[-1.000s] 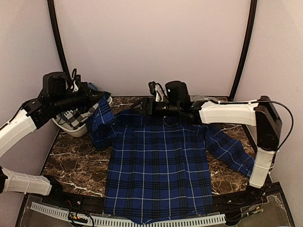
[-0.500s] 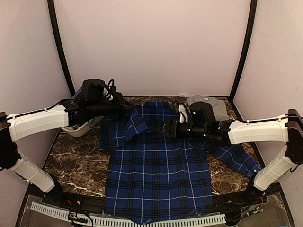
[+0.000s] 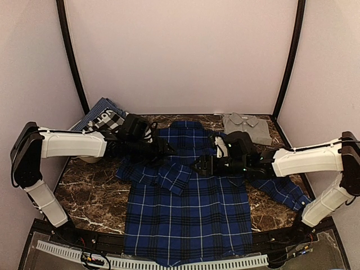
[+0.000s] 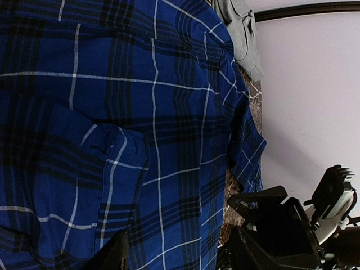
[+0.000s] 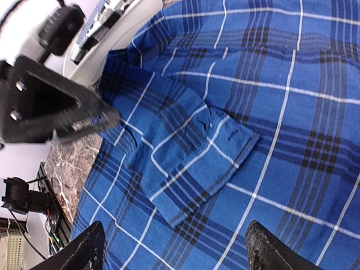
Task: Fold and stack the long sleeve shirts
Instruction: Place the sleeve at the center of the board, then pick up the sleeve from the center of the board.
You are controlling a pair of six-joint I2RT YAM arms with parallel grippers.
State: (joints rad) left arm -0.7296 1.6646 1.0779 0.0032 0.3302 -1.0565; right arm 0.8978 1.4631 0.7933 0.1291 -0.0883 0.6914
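1. The left gripper (image 3: 162,151) is hovering over the left shoulder of the plaid shirt (image 3: 188,219), toward the far left of the table (image 3: 84,191). Its jaws are standing apart and gripping nothing.
2. The right gripper (image 3: 201,166) is hanging over the chest, near the table's middle. Its jaws are spread wide and are empty.
3. The plaid shirt is lying flat from the far edge to the near edge. Its left sleeve (image 5: 191,152) is resting folded across the chest, with the cuff lying between the two grippers.
4. The sleeve-folding step seems to be in hand, and the left side looks done. The right sleeve (image 3: 284,191) is stretching out toward the right edge. The next move is likely calling for a pinch near that cuff and a carry inward without dragging the body.
5. The grey shirt (image 3: 247,128) is sitting at the far right corner, apart from the plaid one.
6. A checked cloth (image 3: 101,115) at the far left corner is showing white letters too small to read. No label is showing on either shirt.
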